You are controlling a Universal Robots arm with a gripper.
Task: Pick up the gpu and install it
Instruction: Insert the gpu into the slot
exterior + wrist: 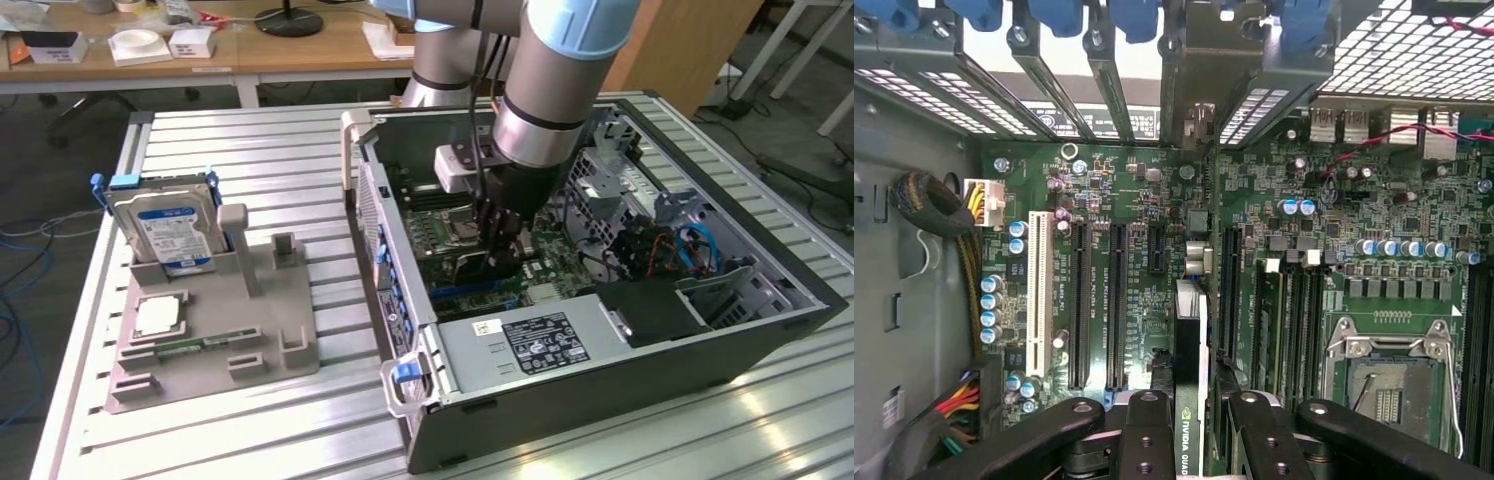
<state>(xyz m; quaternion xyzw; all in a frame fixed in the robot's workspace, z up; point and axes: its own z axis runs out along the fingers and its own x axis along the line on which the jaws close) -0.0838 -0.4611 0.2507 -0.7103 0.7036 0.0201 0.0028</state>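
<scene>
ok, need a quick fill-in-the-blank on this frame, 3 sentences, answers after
1. The gripper is down inside the open computer ____.
2. Its fingers are shut on the ____, held edge-on over the motherboard slots.
3. On the grey fixture outside, the hard drive with the blue-white label stands ____.

Missing words: case; gpu; upright

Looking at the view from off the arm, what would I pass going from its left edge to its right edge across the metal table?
Hard drive standing in the grey parts holder → open computer case → the robot's hand holding the gpu over the motherboard → blue cable.
</scene>
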